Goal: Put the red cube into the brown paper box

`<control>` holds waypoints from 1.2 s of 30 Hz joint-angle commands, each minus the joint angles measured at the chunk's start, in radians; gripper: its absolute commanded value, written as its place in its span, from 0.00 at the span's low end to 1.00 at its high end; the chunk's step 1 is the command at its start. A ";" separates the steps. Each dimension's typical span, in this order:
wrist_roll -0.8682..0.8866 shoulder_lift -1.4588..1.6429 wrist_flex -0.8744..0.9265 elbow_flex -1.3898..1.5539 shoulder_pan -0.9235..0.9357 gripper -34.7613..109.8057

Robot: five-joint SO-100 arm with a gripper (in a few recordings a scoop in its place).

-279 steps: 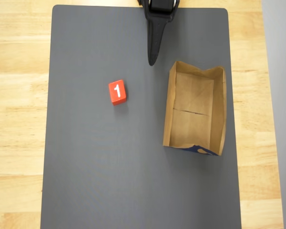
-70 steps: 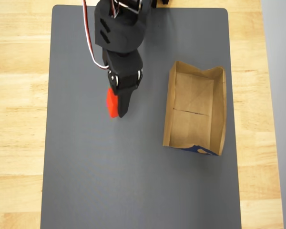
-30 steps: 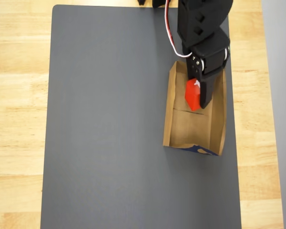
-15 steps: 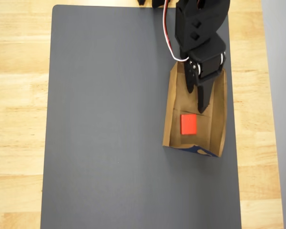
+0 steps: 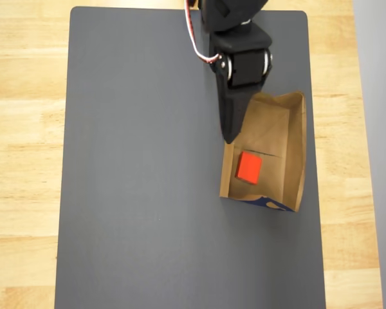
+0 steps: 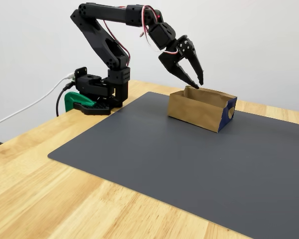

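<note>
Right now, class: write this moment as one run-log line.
red cube: lying inside brown paper box | gripper: almost shut, empty, above box's rim | task: cube placed

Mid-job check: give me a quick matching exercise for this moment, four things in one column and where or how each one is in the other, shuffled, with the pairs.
Things:
1. red cube
2. brown paper box
3. gripper
4. grey mat

States:
A. lies on the wooden table
B. almost shut, raised above the box's rim
C. lies inside the box, nearer the blue end
D. rests on the mat's right side in the overhead view

Pairs: 1-C, 2-D, 3-B, 4-A
</note>
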 commanded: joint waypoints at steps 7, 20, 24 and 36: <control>-0.109 0.377 -0.189 0.273 0.118 0.24; 0.063 0.561 0.215 0.298 0.103 0.24; 0.098 0.649 0.362 0.298 0.109 0.24; 0.110 0.686 0.488 0.298 0.089 0.24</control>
